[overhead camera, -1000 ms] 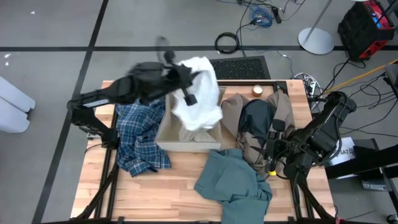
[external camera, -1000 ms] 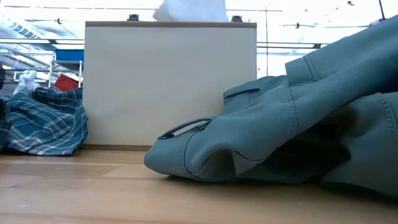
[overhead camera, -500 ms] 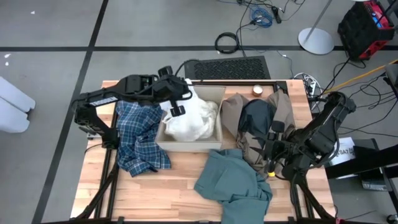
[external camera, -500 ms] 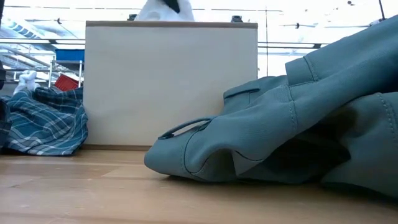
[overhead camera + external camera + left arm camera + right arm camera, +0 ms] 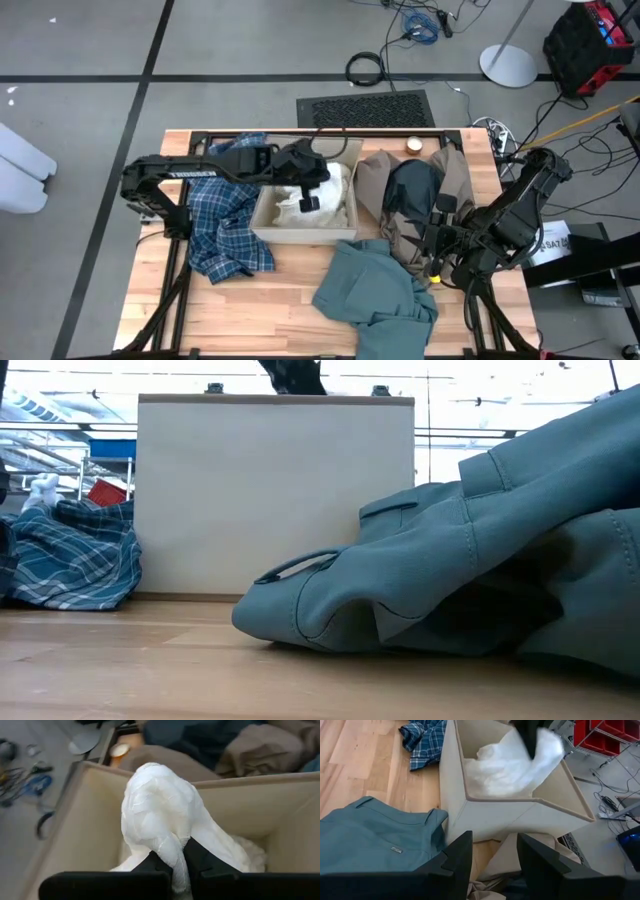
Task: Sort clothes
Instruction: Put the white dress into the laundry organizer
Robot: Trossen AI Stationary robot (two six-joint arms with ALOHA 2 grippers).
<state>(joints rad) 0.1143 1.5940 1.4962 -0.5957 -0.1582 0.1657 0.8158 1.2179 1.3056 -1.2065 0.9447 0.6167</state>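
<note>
We are lowering the left pincer into the tan box, its fingers clamped on the white piece, which a second ago hung above the rim. Whites are nearly sorted. Our right pincer is waiting half-open by the teal-green piece on the counter.

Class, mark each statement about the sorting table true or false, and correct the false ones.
1. The left claw is shut on the white fabric piece over the tan cardboard box. True.
2. The blue-white plaid shirt lies inside the box. False: it lies on the table beside the box, on the left arm's side.
3. The teal-green garment lies on the wooden table outside the box. True.
4. The right claw grips the teal-green garment. False: it is open and holds nothing.
5. The dark black-green piece rests on the taupe-brown piece. True.
</note>
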